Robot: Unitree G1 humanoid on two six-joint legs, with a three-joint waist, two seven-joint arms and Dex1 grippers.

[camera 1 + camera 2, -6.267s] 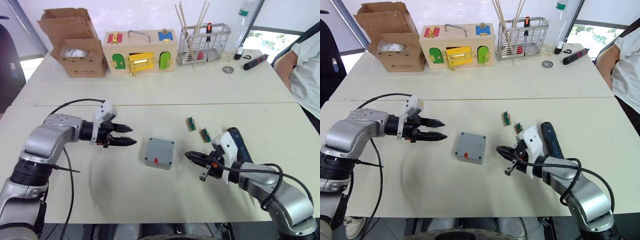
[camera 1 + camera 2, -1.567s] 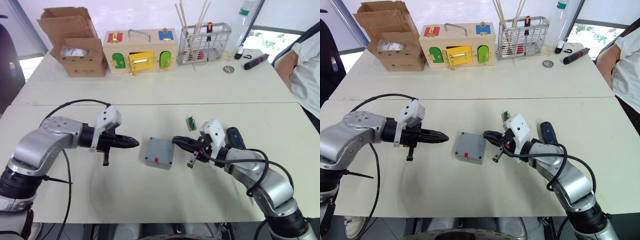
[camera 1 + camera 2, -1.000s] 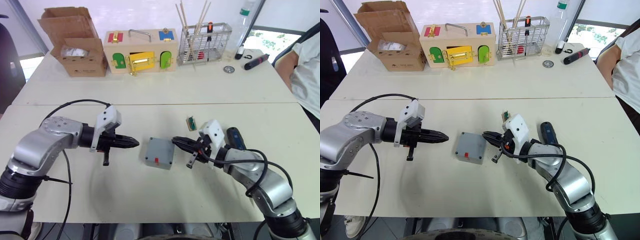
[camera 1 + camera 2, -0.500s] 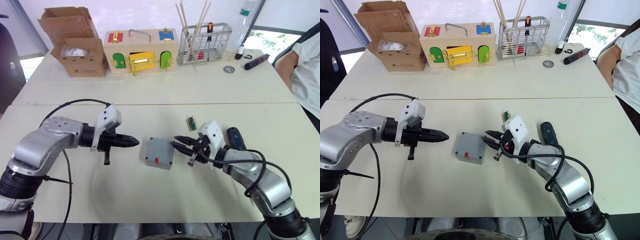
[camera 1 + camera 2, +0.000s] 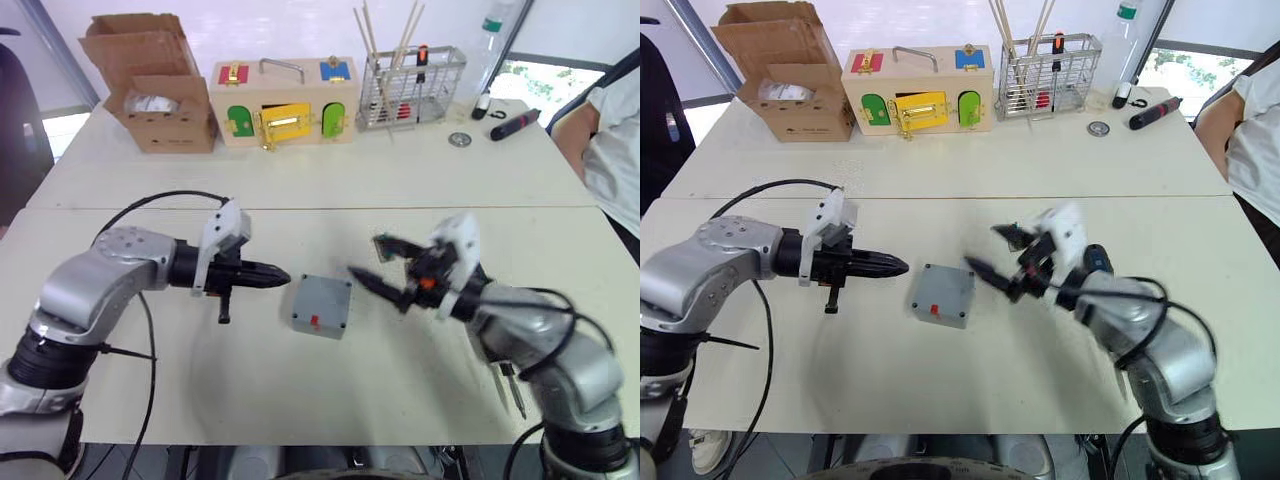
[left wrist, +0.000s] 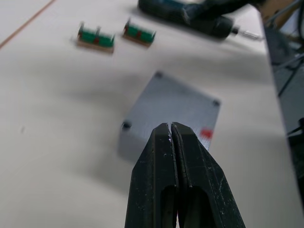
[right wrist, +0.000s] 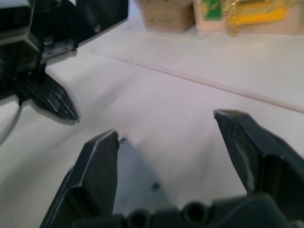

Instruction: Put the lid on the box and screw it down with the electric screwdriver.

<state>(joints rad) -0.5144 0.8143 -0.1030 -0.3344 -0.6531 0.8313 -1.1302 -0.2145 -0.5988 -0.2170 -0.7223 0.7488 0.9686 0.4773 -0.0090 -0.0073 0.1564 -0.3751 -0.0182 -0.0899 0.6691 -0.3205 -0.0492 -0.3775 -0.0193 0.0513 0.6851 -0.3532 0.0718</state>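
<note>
The box (image 5: pixel 321 306) sits on the near part of the white table (image 5: pixel 300 390), about midway between the two arms, with its lid (image 6: pixel 176 107) already lying flat on top, corner holes showing. A small red mark faces the near side.

Just left of the box, the left gripper (image 5: pixel 280 276) points at it, its two black fingers pressed together and holding nothing; the tips stop a little short of the box's left edge.

To the right, the right gripper (image 5: pixel 378 262) is raised above the table with its fingers spread wide and empty, one tip hanging near the box's far right corner. It is blurred, so how high it hangs is hard to judge.

The electric screwdriver (image 6: pixel 199 21) lies on the table right of the box, mostly hidden behind the right arm in the head views. Two small green parts (image 6: pixel 116 36) lie just beside it, on the far side of the box.

Along the far edge stand a cardboard box (image 5: pixel 160 90), a wooden box with coloured doors (image 5: pixel 282 101) and a wire basket (image 5: pixel 410 85). A person's sleeve (image 5: pixel 612 130) shows at the far right.
</note>
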